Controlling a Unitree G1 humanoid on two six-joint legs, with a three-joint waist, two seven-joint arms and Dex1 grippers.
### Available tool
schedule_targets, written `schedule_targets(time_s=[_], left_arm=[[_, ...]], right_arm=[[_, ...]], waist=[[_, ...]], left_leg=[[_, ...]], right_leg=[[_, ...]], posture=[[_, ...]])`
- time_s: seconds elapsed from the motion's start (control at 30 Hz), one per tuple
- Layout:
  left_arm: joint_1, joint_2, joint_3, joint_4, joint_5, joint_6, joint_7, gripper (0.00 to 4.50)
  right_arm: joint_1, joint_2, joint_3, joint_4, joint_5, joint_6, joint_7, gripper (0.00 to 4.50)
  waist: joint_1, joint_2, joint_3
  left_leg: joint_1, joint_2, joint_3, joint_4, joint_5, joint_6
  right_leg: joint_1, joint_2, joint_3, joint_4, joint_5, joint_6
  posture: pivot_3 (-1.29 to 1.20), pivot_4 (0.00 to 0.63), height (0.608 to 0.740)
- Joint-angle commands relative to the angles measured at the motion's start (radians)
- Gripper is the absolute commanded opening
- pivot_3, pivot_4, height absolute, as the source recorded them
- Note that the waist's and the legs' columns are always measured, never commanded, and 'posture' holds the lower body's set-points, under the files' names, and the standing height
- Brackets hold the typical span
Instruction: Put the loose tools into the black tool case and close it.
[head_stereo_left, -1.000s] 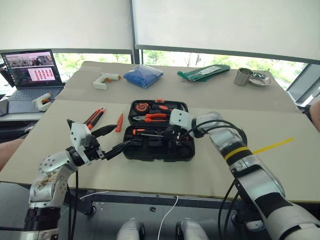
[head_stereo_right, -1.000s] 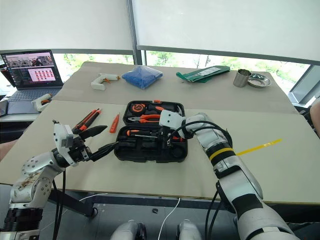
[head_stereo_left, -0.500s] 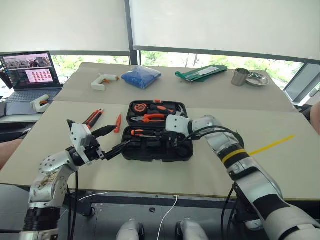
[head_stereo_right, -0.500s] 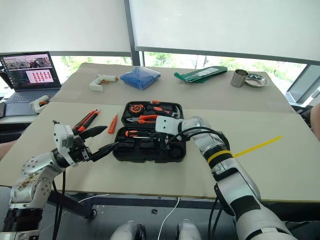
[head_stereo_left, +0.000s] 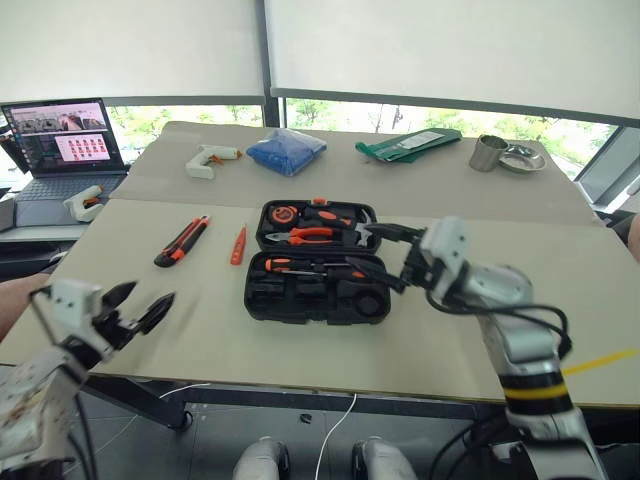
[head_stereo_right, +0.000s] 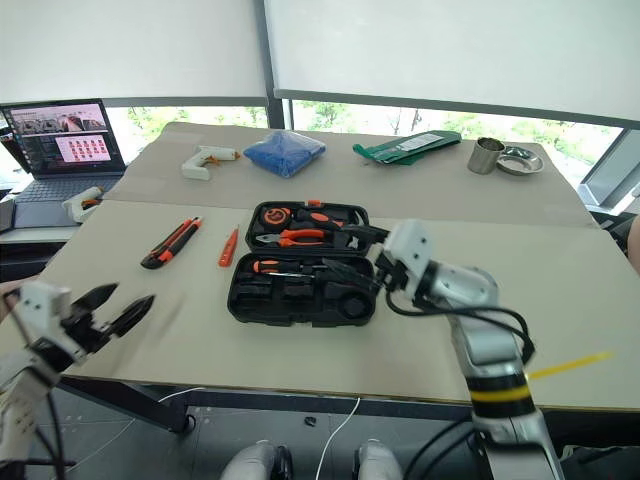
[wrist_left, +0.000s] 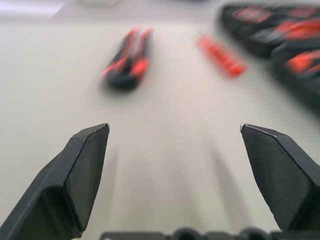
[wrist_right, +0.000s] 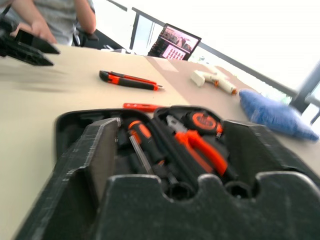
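Note:
The black tool case (head_stereo_left: 300, 300) lies open mid-table. Orange-handled pliers (head_stereo_left: 305, 235) sit in its far half and a long screwdriver (head_stereo_left: 300, 266) in its near half. To its left on the table lie a utility knife (head_stereo_left: 182, 241) and a small orange screwdriver (head_stereo_left: 238, 245). My right gripper (head_stereo_left: 378, 254) is open at the case's right end, just above it, with nothing between its fingers. My left gripper (head_stereo_left: 153, 291) is open and empty near the table's front left edge, well short of the knife (wrist_left: 127, 62). The right wrist view looks into the case (wrist_right: 75, 122).
A laptop (head_stereo_left: 65, 140) and a white glue gun (head_stereo_left: 83, 200) sit at the far left. Another glue gun (head_stereo_left: 210, 158), a blue bag (head_stereo_left: 287, 150), a green packet (head_stereo_left: 408, 145) and a metal cup (head_stereo_left: 487, 153) line the back. A person (wrist_right: 50, 17) is beyond the table's left side.
My right gripper has opened and drawn back to the right, off the case's near half. My left gripper has swung left and down, away from the case's front corner.

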Motion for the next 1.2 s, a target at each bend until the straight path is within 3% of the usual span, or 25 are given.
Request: schedule_targets(time_s=[0.03, 0.2, 0.37, 0.53, 0.87, 1.13, 1.2], left_arm=[[0.004, 0.045, 0.052, 0.028, 0.040, 0.023, 0.064, 4.50], [-0.112, 0.073, -0.041, -0.090, -0.039, 0.253, 0.097, 4.50], [-0.351, 0.044, -0.187, -0.135, -0.037, 0.491, 0.216, 4.50], [-0.619, -0.008, -0.394, -0.012, 0.100, 0.621, 0.347, 4.50], [-0.934, -0.204, -0.524, 0.463, 0.260, 0.418, 0.364, 4.50], [-1.057, -0.303, -0.508, 0.775, 0.314, 0.270, 0.359, 4.50], [-1.067, -0.314, -0.525, 0.824, 0.343, 0.240, 0.356, 3.97]], right_arm=[[0.084, -0.053, -0.106, -0.135, 0.114, 0.017, 0.012, 4.46], [0.101, -0.113, -0.147, -0.146, 0.120, 0.040, -0.031, 4.46], [0.017, -0.154, -0.119, -0.127, 0.122, 0.051, -0.020, 4.46], [-0.056, -0.168, -0.076, -0.113, 0.123, 0.076, -0.009, 4.46], [-0.090, -0.191, -0.086, -0.149, 0.169, 0.167, -0.029, 4.46], [-0.090, -0.190, -0.105, -0.191, 0.258, 0.251, -0.053, 4.46], [-0.107, -0.184, -0.110, -0.180, 0.271, 0.252, -0.061, 4.50]], waist=[[0.004, 0.000, 0.000], [0.016, -0.001, 0.001], [0.023, -0.002, 0.001], [0.021, -0.003, 0.000], [0.022, -0.008, 0.003], [0.025, -0.009, 0.004], [0.025, -0.008, 0.004]], left_leg=[[0.000, 0.000, 0.000, 0.000, 0.000, 0.000], [0.003, -0.001, 0.000, 0.000, -0.001, -0.001], [0.003, -0.002, 0.000, 0.000, 0.000, -0.002], [0.002, -0.004, 0.000, 0.000, 0.005, 0.007], [0.001, -0.004, -0.001, 0.000, 0.005, 0.007], [0.001, -0.004, -0.002, 0.002, 0.005, 0.007], [0.001, -0.004, -0.002, 0.003, 0.005, 0.007]], right_leg=[[0.000, 0.000, 0.000, 0.000, -0.004, 0.003], [-0.002, -0.003, 0.000, -0.001, -0.004, 0.003], [-0.001, -0.003, 0.000, 0.000, -0.002, 0.003], [0.003, 0.002, 0.001, 0.000, 0.003, 0.004], [0.003, 0.005, 0.001, 0.000, 0.003, 0.004], [0.004, 0.004, 0.000, 0.000, 0.003, 0.004], [0.004, 0.004, 0.000, 0.001, 0.003, 0.004]], posture=[[0.00, 0.150, 0.739], [0.00, 0.150, 0.739], [0.00, 0.150, 0.739], [0.00, 0.150, 0.739], [0.00, 0.150, 0.739], [0.00, 0.150, 0.739], [0.00, 0.150, 0.739]])
